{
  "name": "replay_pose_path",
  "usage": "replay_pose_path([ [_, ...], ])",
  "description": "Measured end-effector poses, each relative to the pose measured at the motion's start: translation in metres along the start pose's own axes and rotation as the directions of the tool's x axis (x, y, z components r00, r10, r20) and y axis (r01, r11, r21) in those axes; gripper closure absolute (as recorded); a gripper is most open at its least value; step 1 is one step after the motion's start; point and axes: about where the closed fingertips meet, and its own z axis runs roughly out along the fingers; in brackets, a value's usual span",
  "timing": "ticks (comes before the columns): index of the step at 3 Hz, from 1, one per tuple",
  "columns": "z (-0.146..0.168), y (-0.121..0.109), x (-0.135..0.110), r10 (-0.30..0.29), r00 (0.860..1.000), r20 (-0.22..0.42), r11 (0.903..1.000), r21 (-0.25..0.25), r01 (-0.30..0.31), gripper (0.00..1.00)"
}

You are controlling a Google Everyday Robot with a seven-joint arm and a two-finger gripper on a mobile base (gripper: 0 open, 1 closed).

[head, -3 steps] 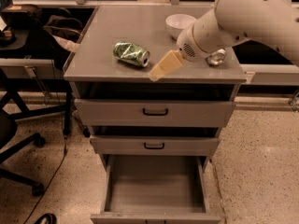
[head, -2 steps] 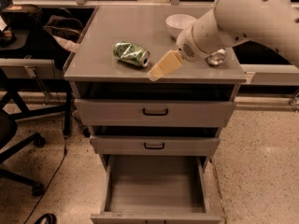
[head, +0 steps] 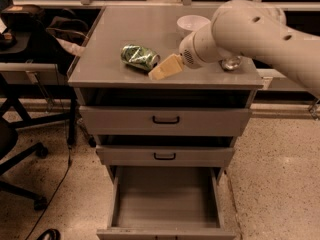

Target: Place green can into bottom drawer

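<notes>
The green can (head: 139,56) lies on its side on the grey cabinet top (head: 115,29), left of centre, dented, with green and white sides. My gripper (head: 157,73), tan at the end of the white arm, hovers just right of the can and slightly in front of it, very close to its right end; I cannot tell whether it touches. It holds nothing that I can see. The bottom drawer (head: 165,196) is pulled open below, with a bare grey interior.
A white bowl (head: 192,23) stands at the back of the cabinet top, and a small silvery object (head: 231,63) lies at the right, partly behind my arm. Two shallower drawers with black handles (head: 165,119) sit slightly open. An office chair base (head: 20,159) and a cable are at the left.
My gripper has moved left and slightly back, closer to the can's right end. The can and drawers have not moved.
</notes>
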Motion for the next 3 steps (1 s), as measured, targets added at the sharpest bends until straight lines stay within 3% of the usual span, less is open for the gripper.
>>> replay_pose_path([
  [1,0.018,-0.006,-0.013,0.006,0.999,0.039,0.9994,0.033,-0.008,0.0],
  [3,0.042,-0.008,-0.034,-0.01,0.998,0.069,0.9993,0.037,0.008,0.0],
])
